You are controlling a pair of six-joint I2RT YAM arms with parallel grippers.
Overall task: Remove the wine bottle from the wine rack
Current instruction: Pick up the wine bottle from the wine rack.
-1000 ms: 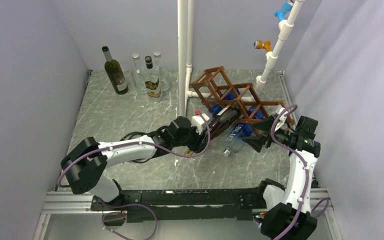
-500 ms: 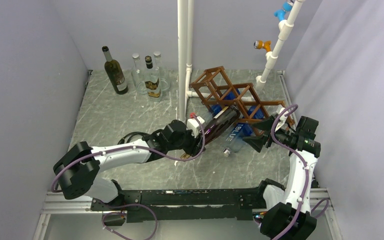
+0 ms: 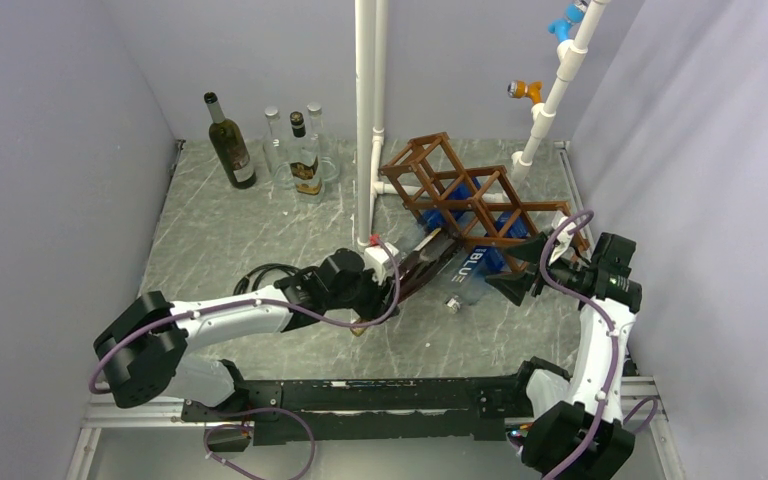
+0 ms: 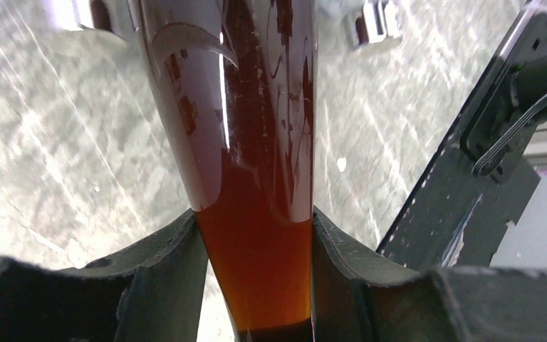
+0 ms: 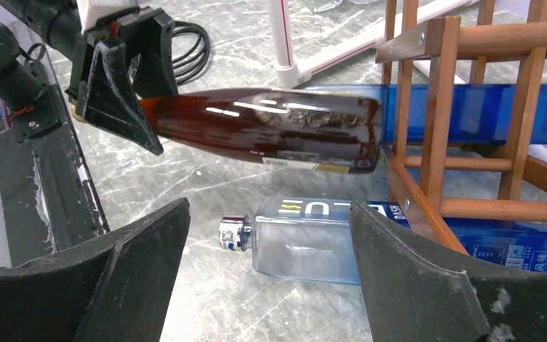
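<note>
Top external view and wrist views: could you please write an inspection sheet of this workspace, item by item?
surface: grey marbled table top, no spill seen.
job's things: brown wooden lattice wine rack at the right rear; dark brown glass wine bottle lies level, its base at the rack's front bars.
clutter: clear glass bottle with blue label lies on the table below it; blue glass bottle in the rack; group of upright glass bottles at the far left.
grippers: left fingers shut on the wine bottle's neck; right fingers open, empty.
cables: purple cables on both arms; black cable coiled on the surface.
surroundings: white plastic pipes, grey walls.
</note>
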